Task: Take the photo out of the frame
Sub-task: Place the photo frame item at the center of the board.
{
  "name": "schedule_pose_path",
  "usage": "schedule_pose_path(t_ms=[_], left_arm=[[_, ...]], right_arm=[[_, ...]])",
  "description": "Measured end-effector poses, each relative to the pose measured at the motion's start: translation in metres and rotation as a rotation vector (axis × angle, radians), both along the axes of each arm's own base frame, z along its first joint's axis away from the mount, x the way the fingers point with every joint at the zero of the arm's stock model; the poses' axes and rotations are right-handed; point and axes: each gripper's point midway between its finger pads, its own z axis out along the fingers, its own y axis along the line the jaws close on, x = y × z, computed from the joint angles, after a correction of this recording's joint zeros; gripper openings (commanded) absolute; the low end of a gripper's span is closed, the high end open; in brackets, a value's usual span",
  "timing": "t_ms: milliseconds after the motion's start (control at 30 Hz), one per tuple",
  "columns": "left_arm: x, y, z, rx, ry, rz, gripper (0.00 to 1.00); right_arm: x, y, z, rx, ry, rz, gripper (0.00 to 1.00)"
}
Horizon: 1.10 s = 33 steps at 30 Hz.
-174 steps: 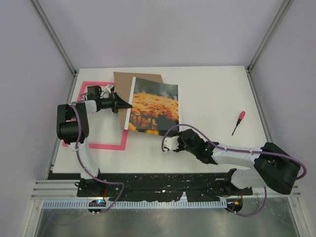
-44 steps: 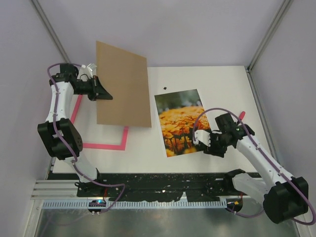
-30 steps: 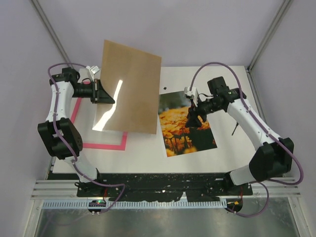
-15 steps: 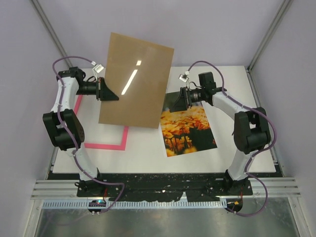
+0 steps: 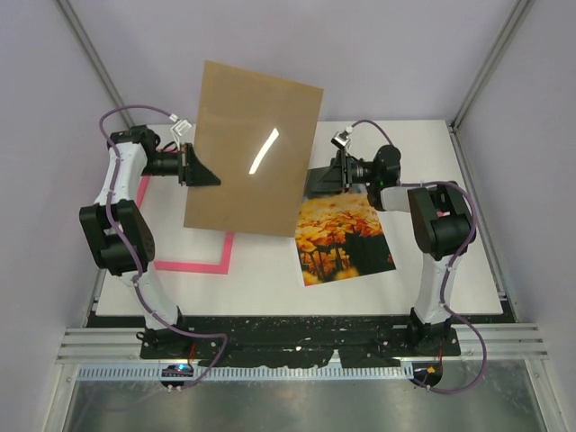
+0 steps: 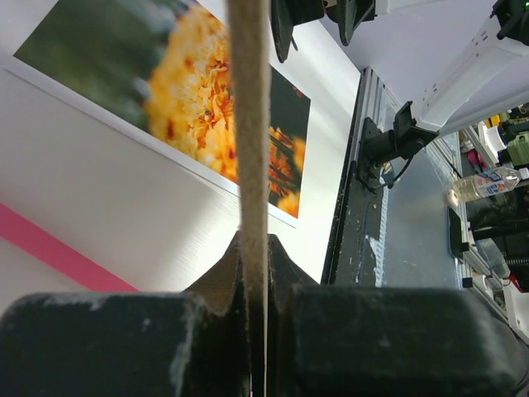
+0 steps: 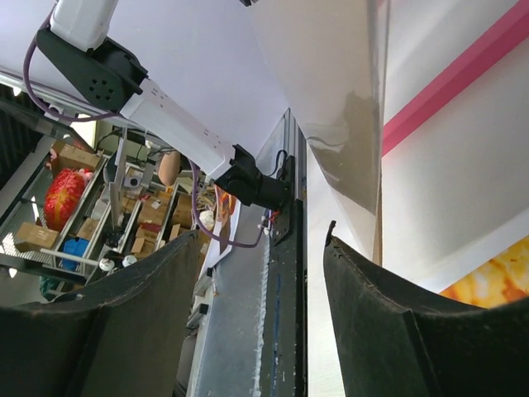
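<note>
Right tool (image 5: 317, 177) has left photo's near edge and swung to its far side; now points left at raised board (image 5: 254, 148), fingers spread, holding nothing. Left tool (image 5: 212, 179) has carried board higher, pinching its left edge. Photo (image 5: 342, 236) lies flat, face up on table (image 5: 270, 279), right of frame (image 5: 193, 266) and apart from it, so removal looks done. Board hangs over frame, hiding its upper right part. Right arm crosses photo's far corner.
</note>
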Motion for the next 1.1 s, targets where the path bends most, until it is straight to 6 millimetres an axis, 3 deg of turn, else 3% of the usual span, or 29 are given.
schedule_pose_path(t_ms=[200,400,600,733,1100], left_arm=[[-0.002,0.000,0.002,-0.001,-0.001,0.001,0.00],[-0.007,0.000,-0.004,-0.010,0.028,0.004,0.00],[-0.008,0.011,-0.009,-0.009,0.052,0.038,0.00],[-0.008,0.015,-0.006,-0.008,0.045,0.053,0.00],[-0.010,0.023,-0.005,-0.020,0.066,0.083,0.00]], right_arm=[[0.000,0.003,-0.001,0.017,-0.070,0.001,0.68],[0.015,0.012,-0.015,-0.016,-0.197,-0.039,0.69],[0.022,0.023,-0.012,-0.072,-0.321,-0.071,0.70],[0.027,0.029,-0.021,-0.137,-0.381,-0.090,0.69],[0.022,0.032,-0.028,-0.201,-0.471,-0.094,0.69]])
